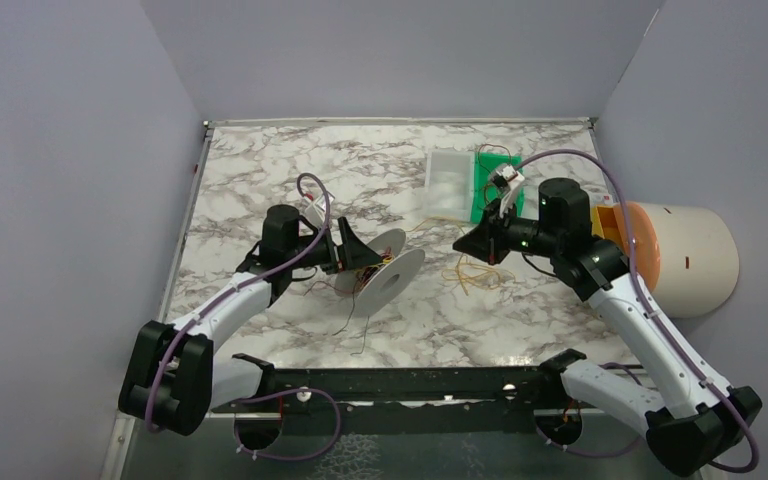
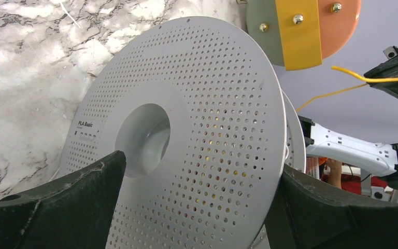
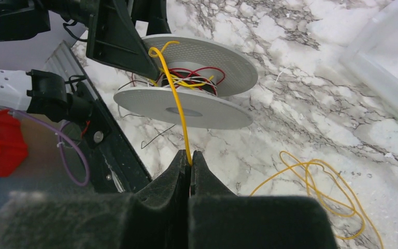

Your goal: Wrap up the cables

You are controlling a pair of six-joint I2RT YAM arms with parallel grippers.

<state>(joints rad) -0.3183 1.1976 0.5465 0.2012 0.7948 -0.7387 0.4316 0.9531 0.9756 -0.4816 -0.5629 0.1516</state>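
Matt perforated plastic spool [image 2: 202,104], smooth cables [image 3: 179,114]

Marble-patterned counter [image 1: 290,170], lightly cluttered.
A tangle of yellow cables [image 1: 480,272] lies near the middle; a clear tray [image 1: 448,186] and a green board [image 1: 482,200] sit side by side toward the far edge.

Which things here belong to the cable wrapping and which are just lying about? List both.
Job in hand:
- spool, held by the left hand
- yellow cable, pinched in the right hand
- red wires on the spool

Lying about:
- clear tray
- green board
- white-and-orange dome
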